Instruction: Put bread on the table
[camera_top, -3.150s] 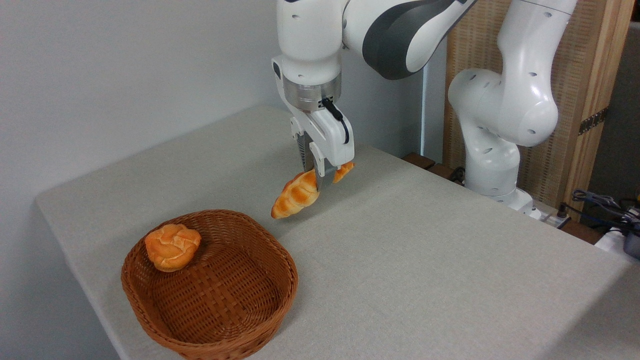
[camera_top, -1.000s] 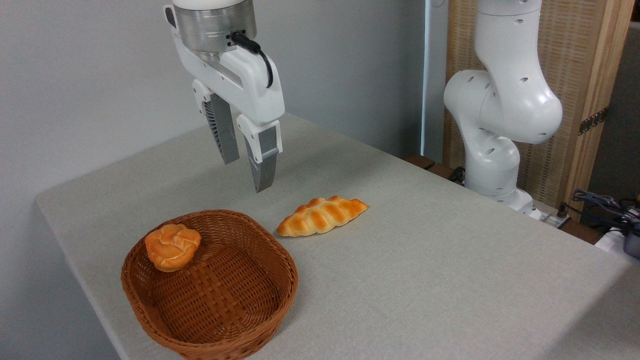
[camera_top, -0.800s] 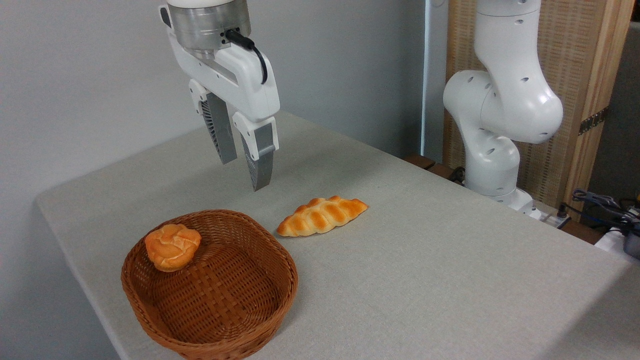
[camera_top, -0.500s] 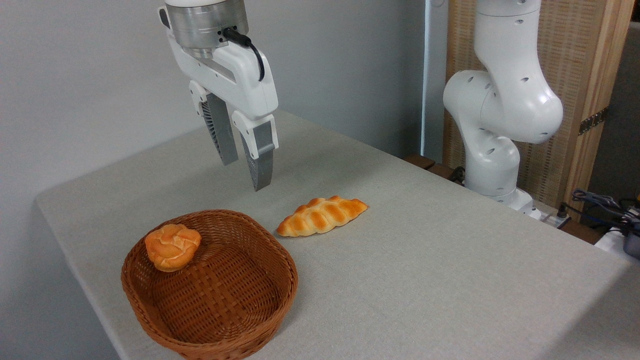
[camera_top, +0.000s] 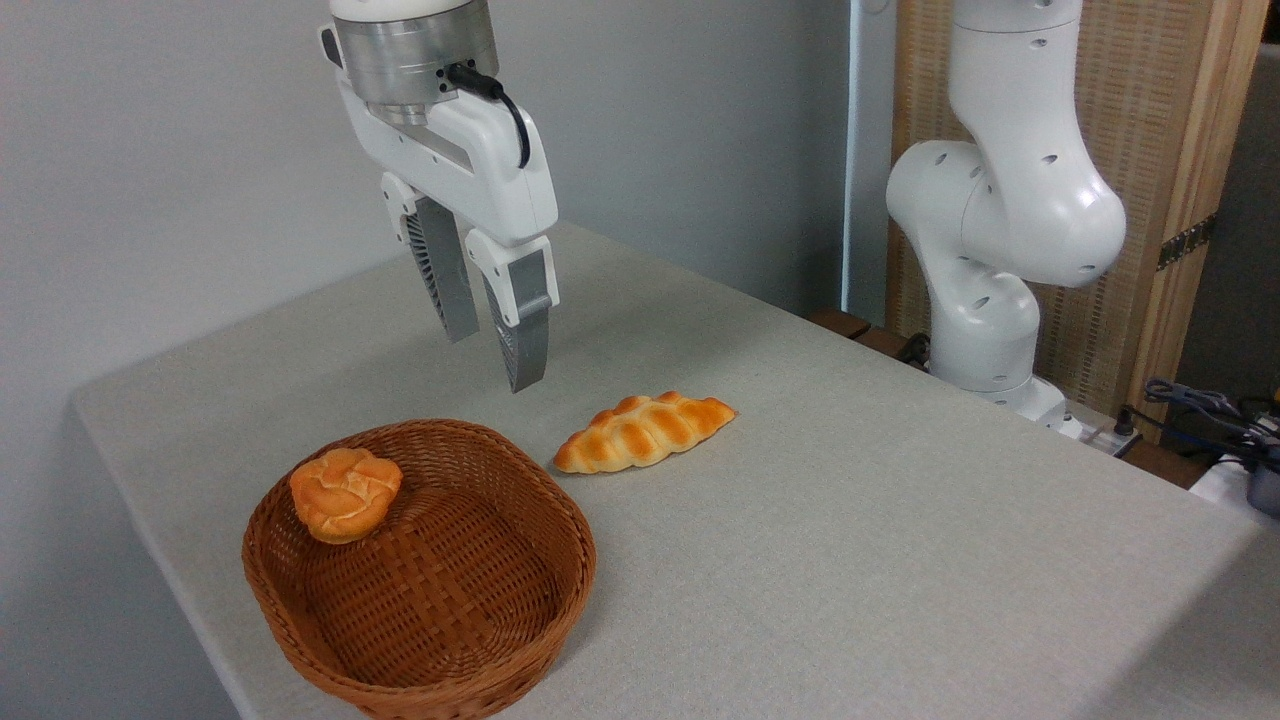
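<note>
The bread (camera_top: 645, 431), a long braided golden loaf, lies flat on the grey-beige table (camera_top: 850, 560), just right of the basket. My gripper (camera_top: 494, 360) hangs in the air above the basket's far rim, up and to the left of the loaf. Its two fingers are spread apart with nothing between them. It touches neither the loaf nor the basket.
A brown wicker basket (camera_top: 420, 570) stands near the table's front left edge with a small round orange bun (camera_top: 345, 493) against its left wall. The arm's white base (camera_top: 985, 300) rises at the back right, with cables (camera_top: 1210, 415) beyond it.
3.1 s ago the gripper held the loaf above the table; now the loaf lies released on the cloth. Over the last second the open gripper sank slightly, staying left of the loaf.
</note>
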